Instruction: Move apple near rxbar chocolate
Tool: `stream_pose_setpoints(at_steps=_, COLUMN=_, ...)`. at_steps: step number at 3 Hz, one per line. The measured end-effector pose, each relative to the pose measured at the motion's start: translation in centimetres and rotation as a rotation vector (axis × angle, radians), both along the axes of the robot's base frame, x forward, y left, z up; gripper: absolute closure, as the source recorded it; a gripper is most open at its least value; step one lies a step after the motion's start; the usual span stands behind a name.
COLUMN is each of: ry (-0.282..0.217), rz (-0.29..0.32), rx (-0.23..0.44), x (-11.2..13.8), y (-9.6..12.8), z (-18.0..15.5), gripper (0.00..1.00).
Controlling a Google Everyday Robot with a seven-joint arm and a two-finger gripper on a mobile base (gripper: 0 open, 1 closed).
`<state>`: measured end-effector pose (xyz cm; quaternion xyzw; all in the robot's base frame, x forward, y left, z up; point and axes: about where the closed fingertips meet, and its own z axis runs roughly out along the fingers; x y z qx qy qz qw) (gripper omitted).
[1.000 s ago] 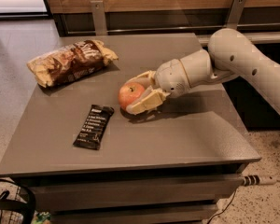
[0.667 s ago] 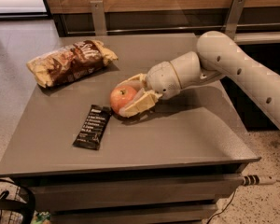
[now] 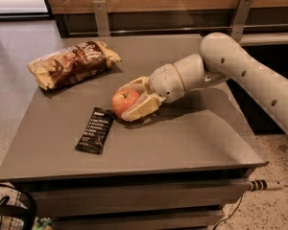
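Observation:
The red-orange apple sits on the grey table just right of the top end of the rxbar chocolate, a flat black bar lying near the table's front left. My gripper reaches in from the right. Its cream fingers lie on either side of the apple, one behind it and one in front, opening around it. The white arm runs back to the right edge of the view.
A crinkled tan-and-brown chip bag lies at the table's back left. A wooden wall panel with metal brackets stands behind the table. A cable lies on the floor at the right.
My gripper has carried the apple leftward and toward the front, closer to the black bar.

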<state>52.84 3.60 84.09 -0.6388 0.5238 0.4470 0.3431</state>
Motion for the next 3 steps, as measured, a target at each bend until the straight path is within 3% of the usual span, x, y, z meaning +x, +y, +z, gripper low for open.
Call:
stream_pose_setpoints(at_steps=2, ry=0.001, rz=0.008, rx=0.001, x=-0.14, y=0.43, z=-0.04, gripper=0.17)
stream_pose_setpoints(at_steps=3, ry=0.002, rz=0.013, rx=0.001, x=-0.21, y=0.65, z=-0.06, gripper=0.0)
